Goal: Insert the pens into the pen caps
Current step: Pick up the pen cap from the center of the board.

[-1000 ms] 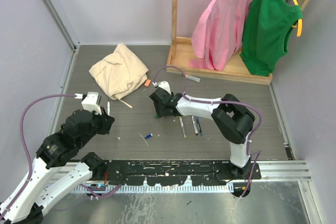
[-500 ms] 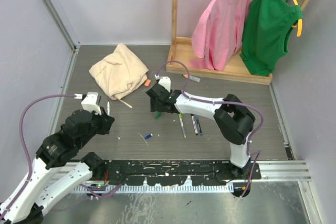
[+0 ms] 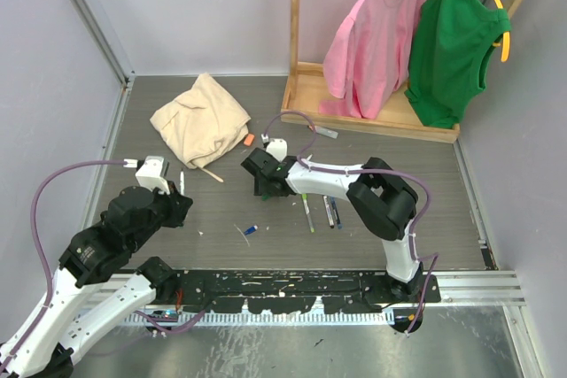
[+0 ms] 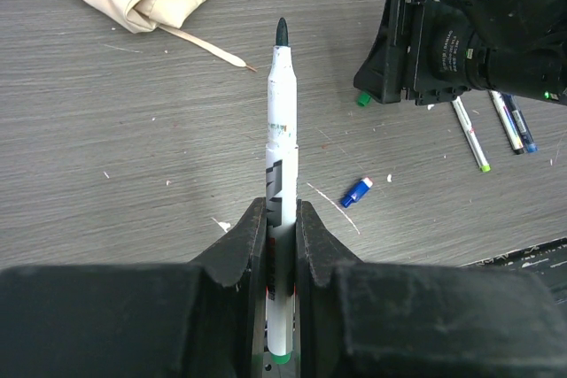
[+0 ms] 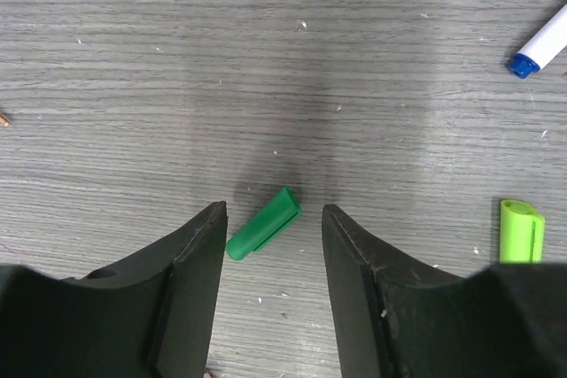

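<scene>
Pens [image 3: 330, 212] lie on the table [image 5: 399, 59] at 4 o'clock of the right gripper [image 5: 272, 212], whose parted jaws straddle a green cap [image 5: 263, 234], while the left gripper [image 4: 282, 214] clamps a white pen [image 4: 282, 130] pointing to 12 o'clock.

Left black two-finger gripper [image 4: 282, 212], bottom centre: clamped on white marker pen [image 4: 282, 112]. Right black two-finger gripper [image 5: 272, 209], bottom centre: jaws apart, pointing down.

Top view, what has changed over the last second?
The right claw slid leftward in the top view, its open jaws now straddling the small green plastic cap, not yet gripping it. The left claw stayed put, shut on the white marker pen.
</scene>
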Tool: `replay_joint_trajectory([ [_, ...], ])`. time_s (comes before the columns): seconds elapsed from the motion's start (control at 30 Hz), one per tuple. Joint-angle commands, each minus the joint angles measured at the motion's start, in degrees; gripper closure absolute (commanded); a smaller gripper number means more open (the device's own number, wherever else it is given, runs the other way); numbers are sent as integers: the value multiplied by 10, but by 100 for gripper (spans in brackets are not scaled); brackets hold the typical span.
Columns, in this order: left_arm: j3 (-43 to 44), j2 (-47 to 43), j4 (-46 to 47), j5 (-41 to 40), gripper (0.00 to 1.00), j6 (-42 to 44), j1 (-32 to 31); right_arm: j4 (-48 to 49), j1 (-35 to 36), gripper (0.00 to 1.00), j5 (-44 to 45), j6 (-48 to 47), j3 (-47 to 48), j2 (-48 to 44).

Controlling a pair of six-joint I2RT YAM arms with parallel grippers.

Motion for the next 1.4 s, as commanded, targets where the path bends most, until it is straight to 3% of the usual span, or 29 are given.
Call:
replay_joint_trajectory([
  [0.0,3,-7,29,-7,100,4,0,5,7,50,1,-4,21,4],
  [0.13,3,-7,29,-8,100,4,1,6,11,59,-18,-25,26,13],
  [0.3,3,-8,29,-9,100,3,0,-6,15,60,-19,-53,29,16],
  [0.57,3,-6,29,-10,100,4,0,-6,19,74,-16,-173,13,-13],
  [0.67,3,-4,29,-8,100,4,1,3,19,73,-35,-218,-6,-30],
  [0.77,3,-2,29,-7,100,4,1,1,19,63,-37,-229,-17,-38],
  [0.87,3,-3,29,-8,100,4,1,-3,19,60,-51,-223,-19,-40],
  [1.1,3,-4,29,-8,100,4,1,-15,19,61,-84,-210,-4,-30],
  [1.37,3,-4,29,-7,100,4,0,-67,19,63,-63,-193,22,-2],
])
